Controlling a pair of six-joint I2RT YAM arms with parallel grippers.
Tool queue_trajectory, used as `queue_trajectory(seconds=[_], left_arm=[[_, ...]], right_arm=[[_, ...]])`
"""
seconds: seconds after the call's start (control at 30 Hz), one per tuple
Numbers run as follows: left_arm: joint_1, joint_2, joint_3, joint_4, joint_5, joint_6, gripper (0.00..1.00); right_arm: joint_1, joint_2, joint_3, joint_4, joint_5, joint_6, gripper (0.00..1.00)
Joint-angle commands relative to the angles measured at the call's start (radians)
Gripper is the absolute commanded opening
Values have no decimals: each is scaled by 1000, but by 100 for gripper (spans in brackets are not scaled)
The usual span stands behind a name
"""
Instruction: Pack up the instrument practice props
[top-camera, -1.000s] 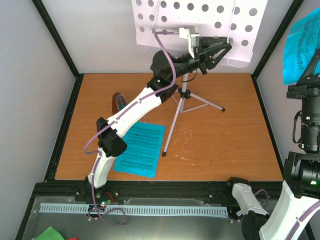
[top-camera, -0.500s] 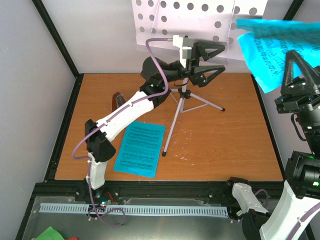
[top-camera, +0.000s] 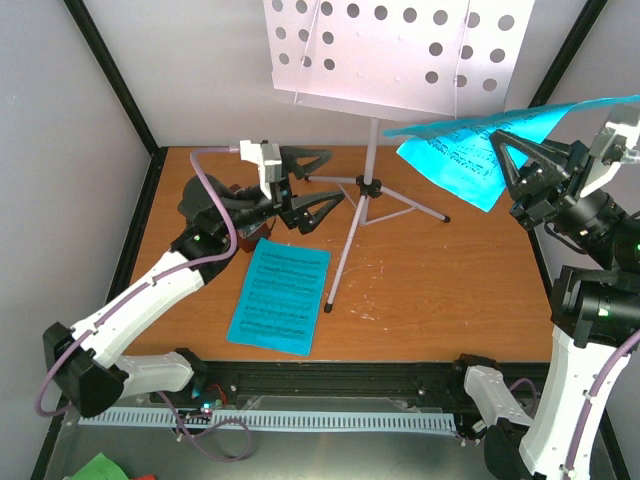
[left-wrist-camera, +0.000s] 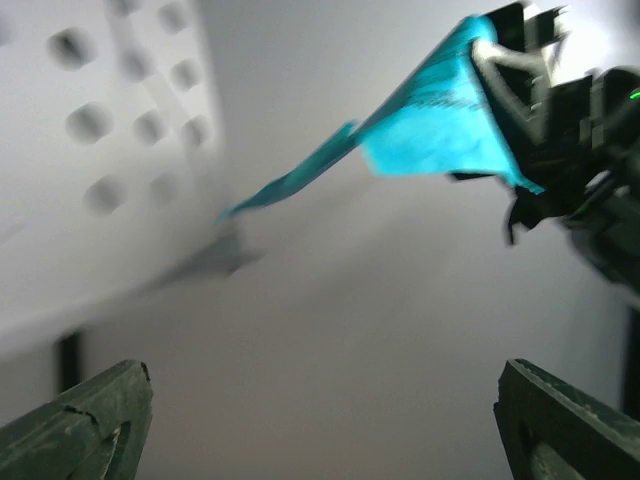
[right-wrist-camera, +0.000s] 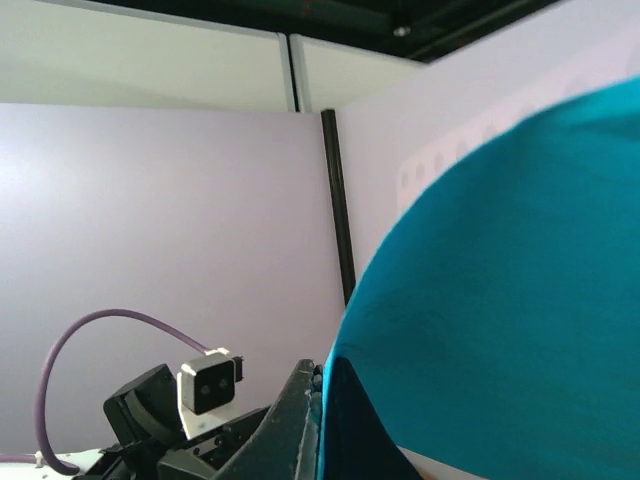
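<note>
Beside the stand (top-camera: 395, 50), left fingers (top-camera: 318, 208) lowered, open

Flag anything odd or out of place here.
One cyan sheet hangs in mid-air, pinched at one edge by the right gripper and bowing loosely. A second cyan page lies flat on the table, slightly skewed, beside the music stand leg. Nothing spilled or damaged.

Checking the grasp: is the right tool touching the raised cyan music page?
Touching. The top view shows the cyan music page aloft, its edge pinched in the right tool; the right wrist view shows it against a finger.
</note>
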Motion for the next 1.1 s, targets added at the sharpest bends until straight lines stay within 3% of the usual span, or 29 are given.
queue_trajectory(seconds=[0.0, 0.17, 0.33, 0.6, 0.8, 0.93, 1.07], left_arm=[[58, -105, -134, -207, -128, 34, 96], [117, -170, -208, -344, -188, 5, 96], [179, -136, -217, -368, -152, -45, 98], [189, -67, -184, -413, -234, -68, 99], [230, -51, -205, -445, -315, -86, 99], [305, -60, -256, -392, -216, -144, 100], [322, -75, -260, -409, -212, -125, 99]], right_arm=[[4, -23, -74, 59, -52, 68, 3], [7, -45, -178, 99, -65, 124, 3], [32, -91, -294, 10, -44, 105, 3], [54, -194, -485, -195, 5, 27, 3], [65, -234, -632, -198, 44, 38, 3], [148, -203, -727, -202, 122, 9, 3], [348, -122, -771, -221, 267, -34, 3]])
